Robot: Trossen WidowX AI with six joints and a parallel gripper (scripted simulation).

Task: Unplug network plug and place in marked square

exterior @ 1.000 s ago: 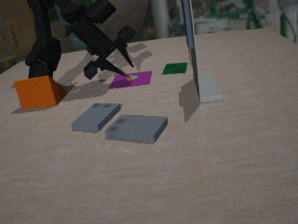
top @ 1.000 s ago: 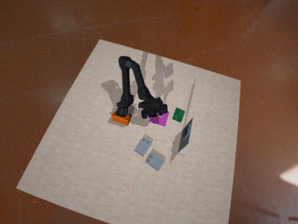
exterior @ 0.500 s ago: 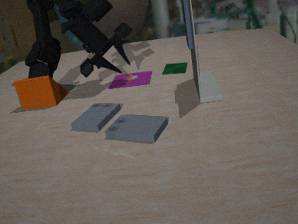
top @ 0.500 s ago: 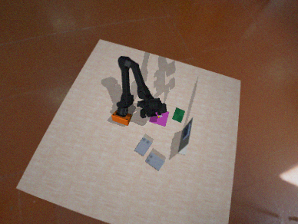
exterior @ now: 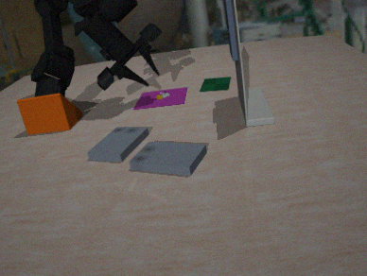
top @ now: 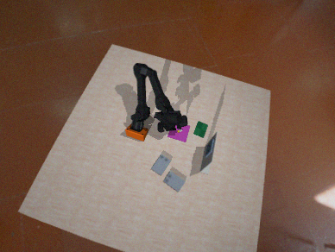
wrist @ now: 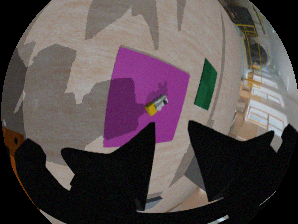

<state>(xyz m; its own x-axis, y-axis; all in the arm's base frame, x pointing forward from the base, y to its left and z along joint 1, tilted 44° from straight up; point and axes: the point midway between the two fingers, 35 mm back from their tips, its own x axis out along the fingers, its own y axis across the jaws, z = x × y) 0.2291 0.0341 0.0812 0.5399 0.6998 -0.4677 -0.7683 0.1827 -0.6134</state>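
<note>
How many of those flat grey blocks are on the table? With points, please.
2. They lie side by side, slightly apart: one grey block (top: 161,164) (exterior: 117,146) nearer the orange base (top: 136,134) (exterior: 43,114), the other grey block (top: 175,181) (exterior: 169,158) farther from it.

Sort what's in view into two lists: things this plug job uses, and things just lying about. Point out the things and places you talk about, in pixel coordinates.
Part of the job:
- plug (exterior: 163,95) (wrist: 156,105)
- magenta square (top: 183,137) (exterior: 177,96) (wrist: 131,62)
- upright panel (top: 208,156) (exterior: 241,90)
- pincer (exterior: 153,80) (wrist: 172,125)

Just lying about:
- green rectangle (top: 200,129) (exterior: 216,84) (wrist: 205,85)
- two grey blocks (top: 161,163) (exterior: 170,156)
</note>
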